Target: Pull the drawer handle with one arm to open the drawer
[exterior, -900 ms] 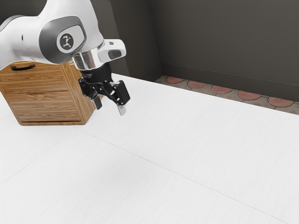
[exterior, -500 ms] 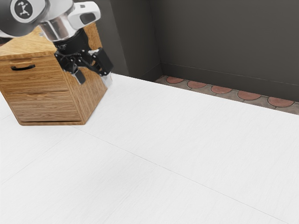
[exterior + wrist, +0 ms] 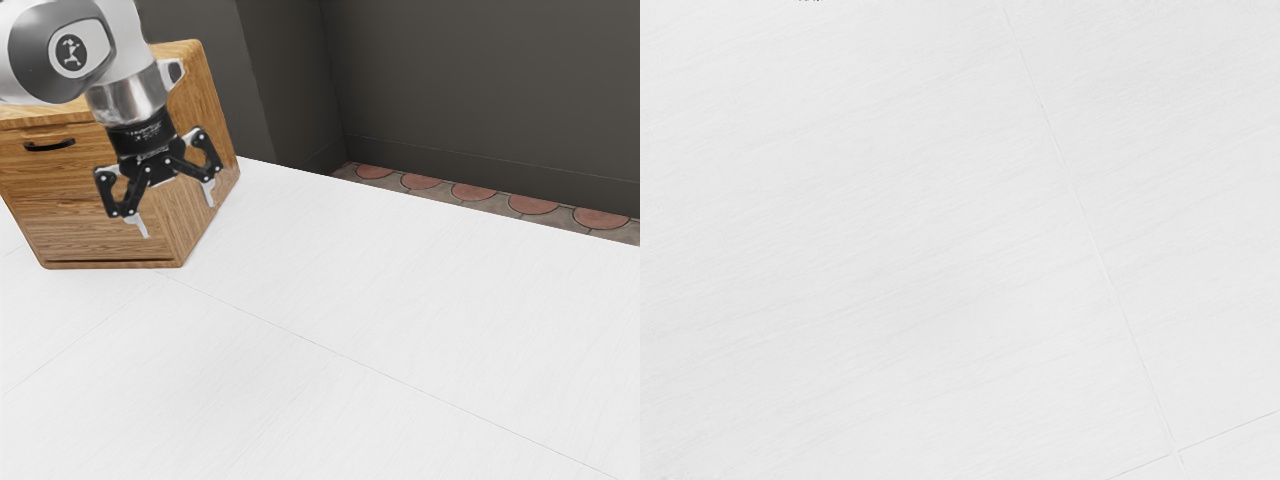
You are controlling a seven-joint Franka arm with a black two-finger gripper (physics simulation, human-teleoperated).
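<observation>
A wooden drawer cabinet (image 3: 75, 215) stands at the exterior view's far left on the white table (image 3: 380, 320). Its upper drawer carries a black handle (image 3: 49, 145), and that drawer looks shut. My gripper (image 3: 172, 211) hangs in front of the cabinet's right corner, to the right of the handle and lower than it, fingers spread wide and pointing down. It is open with nothing between the fingers. Under my hand the wrist view has the white table surface (image 3: 890, 250) with a thin seam (image 3: 1095, 250).
A dark wall rises behind the table, with a strip of reddish floor tiles (image 3: 500, 200) at the far right. The table stretches wide and white to the right of the cabinet.
My arm swung left from the cabinet's right side, rose, then came down in front of the cabinet. The hand has turned and its fingers now spread wider. The cabinet has not moved.
</observation>
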